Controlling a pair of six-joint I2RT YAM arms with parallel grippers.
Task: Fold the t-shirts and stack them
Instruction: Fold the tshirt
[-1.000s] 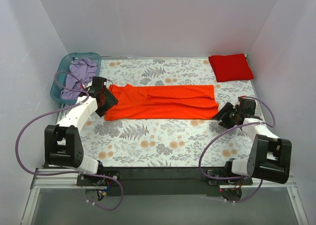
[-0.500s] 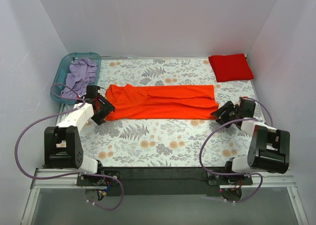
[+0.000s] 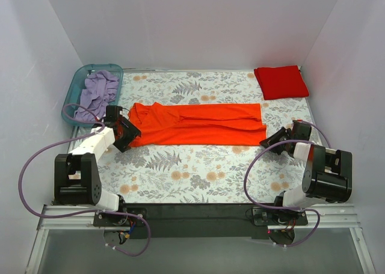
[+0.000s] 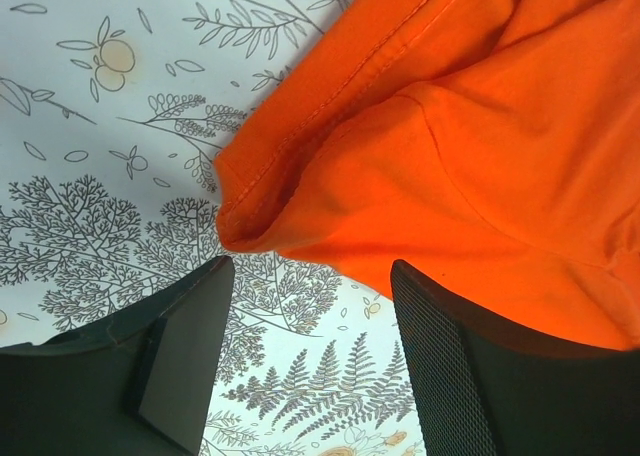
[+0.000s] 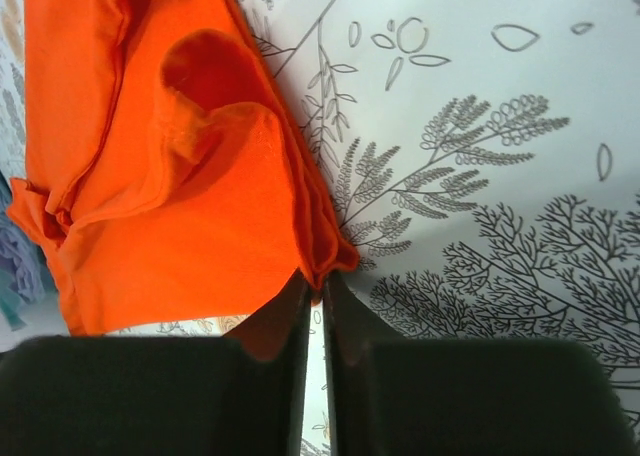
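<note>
Left claw (image 4: 310,276): spread wide at orange t-shirt (image 4: 450,156) hem, on table (image 4: 120,156). Right claw (image 5: 315,281): pinched narrow on near corner.

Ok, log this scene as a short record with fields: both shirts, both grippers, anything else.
orange t-shirt: long folded strip across mid-table
red t-shirt: folded, far right corner
left gripper: open, at the strip's left near corner
right gripper: jaws almost together, pinching the strip's right near corner
basket: far left, holds lilac cloth
</note>
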